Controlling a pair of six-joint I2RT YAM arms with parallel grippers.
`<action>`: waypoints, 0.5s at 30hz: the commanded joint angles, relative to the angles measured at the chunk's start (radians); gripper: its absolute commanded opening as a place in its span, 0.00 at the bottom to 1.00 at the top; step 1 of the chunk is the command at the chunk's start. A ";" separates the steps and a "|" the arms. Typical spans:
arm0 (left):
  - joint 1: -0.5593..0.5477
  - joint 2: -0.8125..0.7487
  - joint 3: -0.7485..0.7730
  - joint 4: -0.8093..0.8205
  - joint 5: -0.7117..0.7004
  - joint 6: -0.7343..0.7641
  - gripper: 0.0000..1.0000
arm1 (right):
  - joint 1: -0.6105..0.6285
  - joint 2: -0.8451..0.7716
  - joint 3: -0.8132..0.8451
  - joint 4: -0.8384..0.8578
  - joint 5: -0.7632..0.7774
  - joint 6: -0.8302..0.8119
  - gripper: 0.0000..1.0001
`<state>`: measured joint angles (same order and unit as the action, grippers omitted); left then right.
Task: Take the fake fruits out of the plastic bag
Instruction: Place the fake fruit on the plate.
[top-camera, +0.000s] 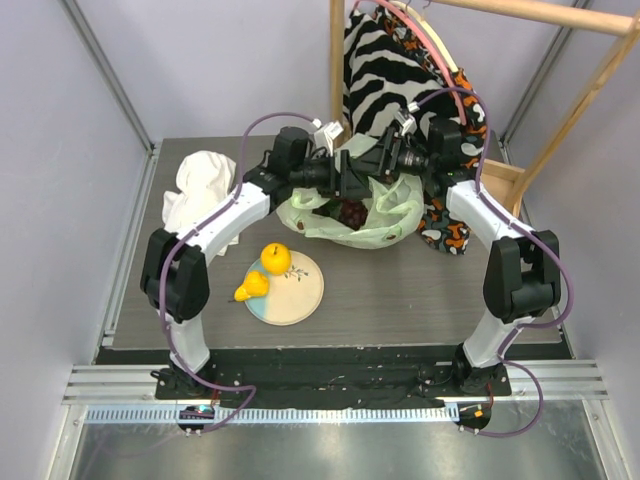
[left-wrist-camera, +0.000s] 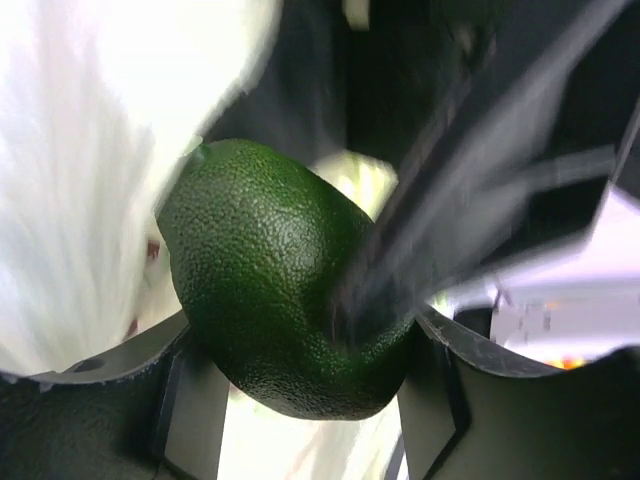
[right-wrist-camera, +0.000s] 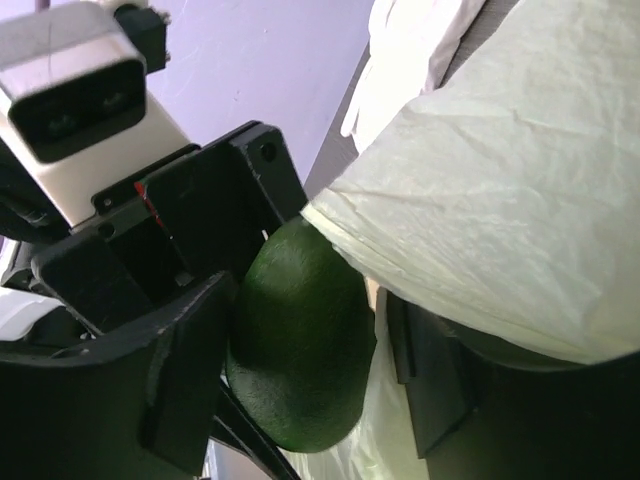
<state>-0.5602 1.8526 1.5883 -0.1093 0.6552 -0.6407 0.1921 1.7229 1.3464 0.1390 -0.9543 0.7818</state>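
Note:
A dark green avocado (left-wrist-camera: 270, 270) sits between the fingers of my left gripper (left-wrist-camera: 300, 400), which is shut on it. The same avocado (right-wrist-camera: 300, 340) also lies inside my right gripper (right-wrist-camera: 310, 370). It rests against one right finger (right-wrist-camera: 185, 370), with a gap to the other, so this gripper is open. Both grippers meet above the pale green plastic bag (top-camera: 385, 225), my left gripper (top-camera: 340, 182) facing my right gripper (top-camera: 378, 165). A dark red grape bunch (top-camera: 350, 212) lies in the bag's mouth. A yellow pear (top-camera: 252, 287) and a yellow-orange round fruit (top-camera: 276, 259) rest on the plate (top-camera: 300, 300).
A crumpled white cloth (top-camera: 200, 185) lies at the table's back left. Behind the bag, a wooden rack (top-camera: 500, 185) carries a zebra-print cloth (top-camera: 385, 60) and an orange-patterned one. The bag's wall (right-wrist-camera: 500, 200) hangs close over my right fingers.

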 joint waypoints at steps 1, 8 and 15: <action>0.011 -0.130 -0.004 -0.150 0.190 0.209 0.00 | -0.048 -0.003 0.025 0.002 0.017 0.014 0.72; 0.002 -0.322 -0.004 -0.828 0.265 0.787 0.00 | -0.068 0.043 0.060 -0.007 0.017 -0.032 0.80; -0.070 -0.371 -0.106 -1.307 -0.035 1.346 0.00 | -0.069 0.049 0.050 -0.036 0.020 -0.070 0.80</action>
<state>-0.5804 1.4868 1.5795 -1.0485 0.8009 0.3470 0.1467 1.7634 1.3705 0.1295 -0.9585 0.7090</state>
